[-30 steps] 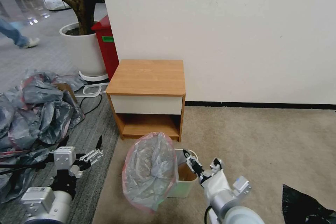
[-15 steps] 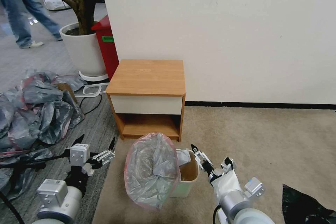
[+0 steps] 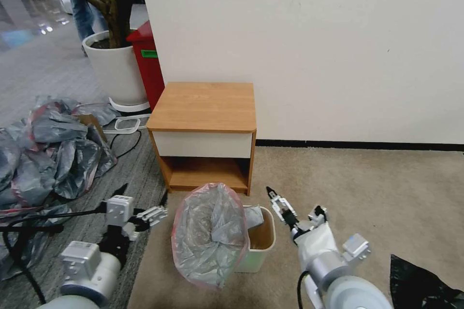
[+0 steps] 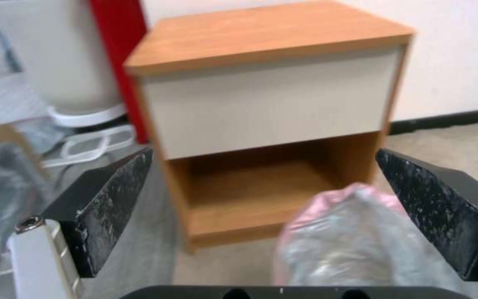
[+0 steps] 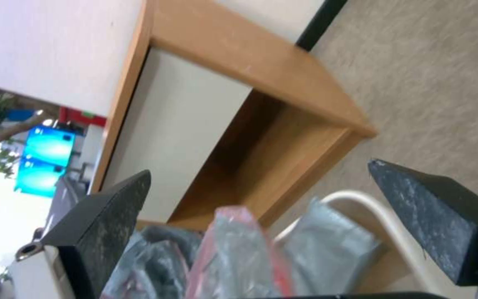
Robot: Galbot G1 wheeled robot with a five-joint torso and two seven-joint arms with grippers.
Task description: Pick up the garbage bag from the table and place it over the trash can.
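Head view: we see the garbage bag [image 3: 209,236] draped over the left part of the trash can [image 3: 261,244], before the table [image 3: 205,106], its rim gaping; left gripper [image 3: 145,203] and right gripper [image 3: 271,198] flank it, apart. Left wrist view: fingers [image 4: 112,203] spread, released. Right wrist view: fingers [image 5: 432,211] spread, empty, the bag between them
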